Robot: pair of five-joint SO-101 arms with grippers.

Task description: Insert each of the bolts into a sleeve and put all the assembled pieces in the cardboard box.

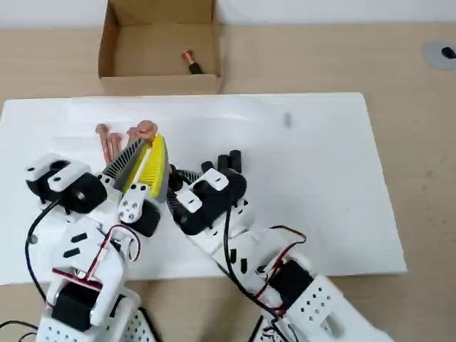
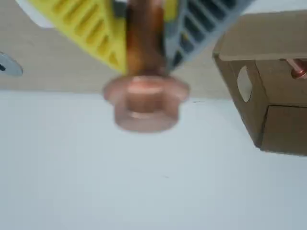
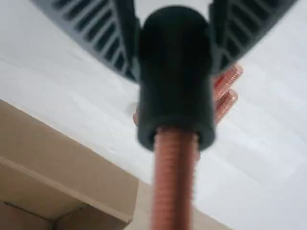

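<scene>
2 white arms [image 1: 91,251], black motors [image 1: 208,204], red cables [image 1: 282,231], yellow-and-grey ribbed left claw [image 1: 146,140].

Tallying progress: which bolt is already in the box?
The sleeved bolt inside the box; the loose bolts lie bare on the mat, and the held bolt is in the left hand.

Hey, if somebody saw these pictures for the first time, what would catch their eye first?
Probably the left end effector, its yellow and grey fingers clamped on a copper-coloured metal bolt above the white mat. Next, the right end effector gripping a black cylindrical sleeve with a threaded copper shaft poking out. One assembled piece lies in the brown cardboard box.
</scene>
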